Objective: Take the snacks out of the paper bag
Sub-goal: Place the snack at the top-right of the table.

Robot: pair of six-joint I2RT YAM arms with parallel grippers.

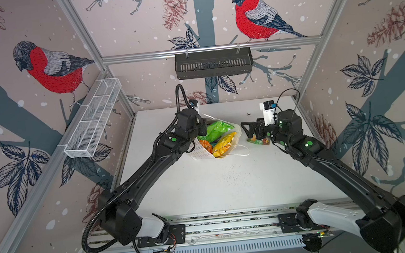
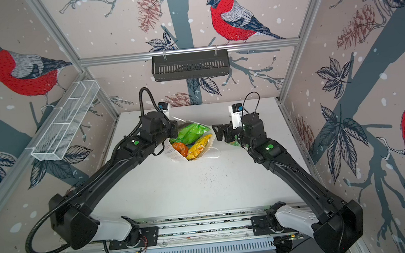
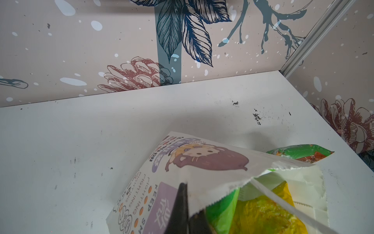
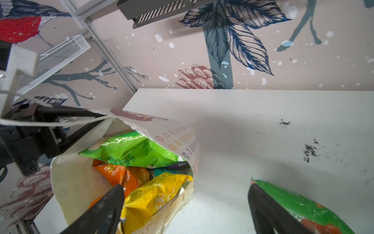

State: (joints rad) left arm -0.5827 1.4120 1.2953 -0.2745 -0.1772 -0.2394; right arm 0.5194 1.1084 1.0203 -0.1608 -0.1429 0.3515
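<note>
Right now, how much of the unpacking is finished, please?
Done: one green-and-orange packet lies on the table beside the paper bag. In hand: the left claw is shut on the bag's rim; the right claw is open and empty. Left: the light green packet, the orange packet and the yellow packet are inside, maybe more.

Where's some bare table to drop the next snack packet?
Widest: front of the white table, before the white printed paper bag. Also the strip behind it along the back wall. Crowded: beside the right gripper, where a green plastic packet lies.
</note>
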